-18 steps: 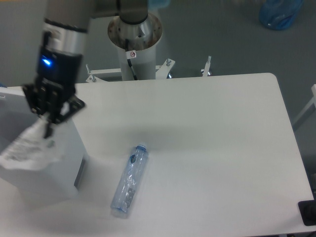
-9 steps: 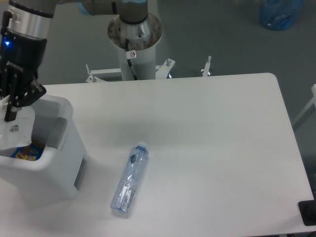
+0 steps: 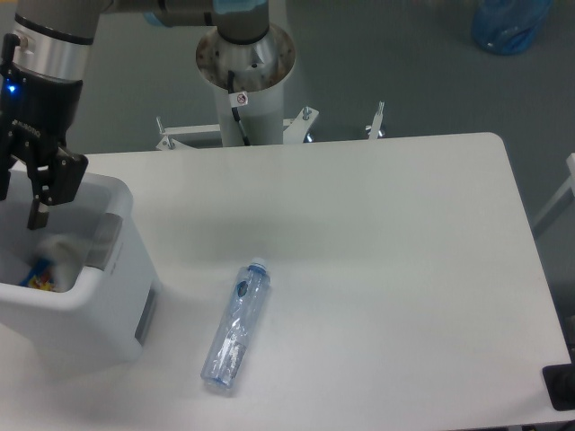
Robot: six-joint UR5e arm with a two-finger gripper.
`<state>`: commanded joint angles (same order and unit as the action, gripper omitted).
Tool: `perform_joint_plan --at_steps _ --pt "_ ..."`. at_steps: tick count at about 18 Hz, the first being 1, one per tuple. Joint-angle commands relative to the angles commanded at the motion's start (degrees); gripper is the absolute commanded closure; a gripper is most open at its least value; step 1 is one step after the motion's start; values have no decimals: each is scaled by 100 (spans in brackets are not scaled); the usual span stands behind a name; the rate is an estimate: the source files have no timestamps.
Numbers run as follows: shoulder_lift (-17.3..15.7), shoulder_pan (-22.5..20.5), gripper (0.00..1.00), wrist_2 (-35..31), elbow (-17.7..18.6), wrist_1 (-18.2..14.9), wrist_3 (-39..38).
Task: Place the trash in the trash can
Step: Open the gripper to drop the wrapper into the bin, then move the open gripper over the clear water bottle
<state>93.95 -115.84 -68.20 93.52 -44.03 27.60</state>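
Observation:
A white trash can stands at the table's left edge. My gripper hangs over its opening, open, with nothing between its fingers; the left finger is partly cut off by the frame edge. A crumpled white piece of trash lies inside the can, next to a colourful item. A clear plastic bottle with a blue cap lies on its side on the table, to the right of the can and well away from the gripper.
The arm's round base pedestal stands behind the table's far edge. A blue bag sits on the floor at the top right. A dark object shows at the bottom right corner.
The gripper carried the crumpled white trash leftward over the can, then opened; the trash now lies inside the can. The bottle has not moved.

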Motion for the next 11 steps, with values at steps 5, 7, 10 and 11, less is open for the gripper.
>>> perform_joint_plan --at_steps 5,7,10,11 --pt "114 -737 0 61 0 0 -9" --pt "193 -1018 0 70 35 0 -18" --pt "211 -1501 0 420 -96 0 -61" --pt "211 -1694 0 648 -149 -9 -123"
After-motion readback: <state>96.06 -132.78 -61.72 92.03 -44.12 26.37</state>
